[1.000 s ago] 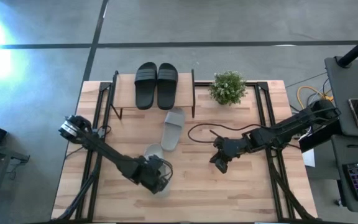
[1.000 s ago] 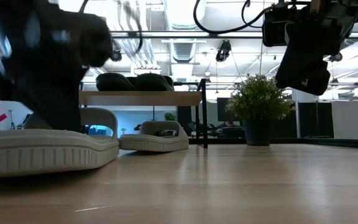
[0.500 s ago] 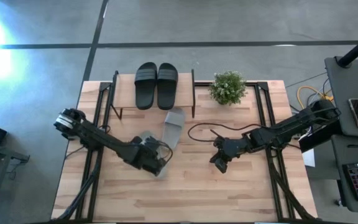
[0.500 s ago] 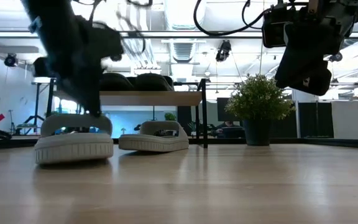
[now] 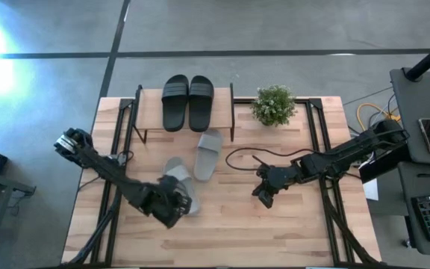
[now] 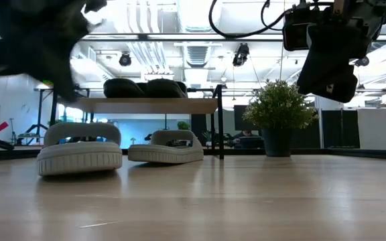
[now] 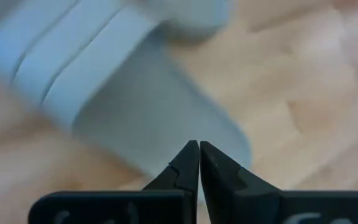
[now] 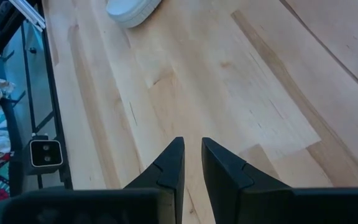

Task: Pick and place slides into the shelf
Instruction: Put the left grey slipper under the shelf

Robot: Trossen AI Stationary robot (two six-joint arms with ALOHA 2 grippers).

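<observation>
The black pair of slides [image 5: 189, 101] lies on the top board of the shelf [image 5: 149, 104] at the table's far side. One light grey slide [image 5: 207, 153] rests on its sole just in front of the shelf. The other grey slide [image 5: 178, 181] rests on its sole nearer the table's middle, and shows in the low view [image 6: 79, 150]. My left gripper [image 5: 170, 209] is shut and hangs above this slide's near end [image 7: 135, 99], clear of it in the low view [image 6: 39, 40]. My right gripper [image 5: 263, 198] hovers above the table right of centre, open by a narrow gap [image 8: 191, 146].
A potted plant [image 5: 274, 104] stands right of the shelf at the far edge. A black cable [image 5: 237, 153] loops above the table between the grey slide and my right arm. Bare wood lies in front of the right gripper [image 8: 229, 74]. Black frame rails run along both table sides.
My left gripper has taken the grey slide from the near edge toward the shelf, where it now stands on its sole. The gripper has then risen clear of the slide and shifted a little to the left. The right arm has kept still.
</observation>
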